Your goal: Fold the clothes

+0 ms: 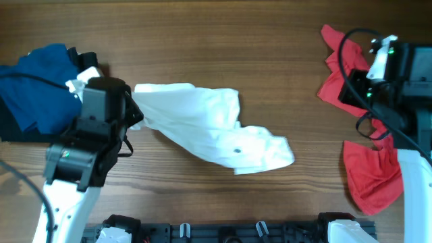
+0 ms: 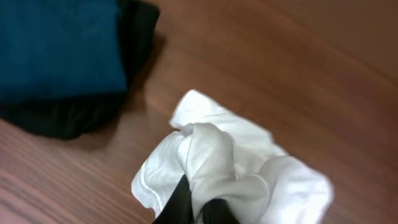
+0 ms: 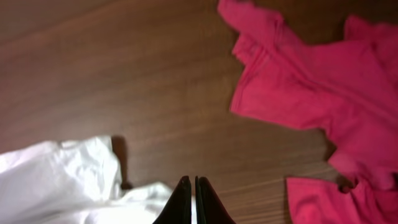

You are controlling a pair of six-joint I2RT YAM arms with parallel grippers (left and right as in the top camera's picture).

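The white T-shirt [image 1: 209, 125] lies crumpled and stretched across the middle of the wooden table; no chest print shows. My left gripper [image 1: 135, 113] is shut on its left end, and in the left wrist view bunched white cloth [image 2: 217, 162] wraps round the fingers [image 2: 199, 208]. My right gripper [image 3: 193, 186] is shut and empty above bare wood, between the white shirt [image 3: 62, 174] and a red garment [image 3: 311, 81]. The red garment [image 1: 368, 172] lies under the right arm. A blue garment [image 1: 34, 88] lies on a black one [image 1: 13, 128] at the far left.
The blue and black garments show in the left wrist view too, blue [image 2: 56, 43] over black [image 2: 62, 115]. The right arm's black cables [image 1: 351, 54] loop over the red cloth. The table's front edge carries the arm mounts [image 1: 223, 233].
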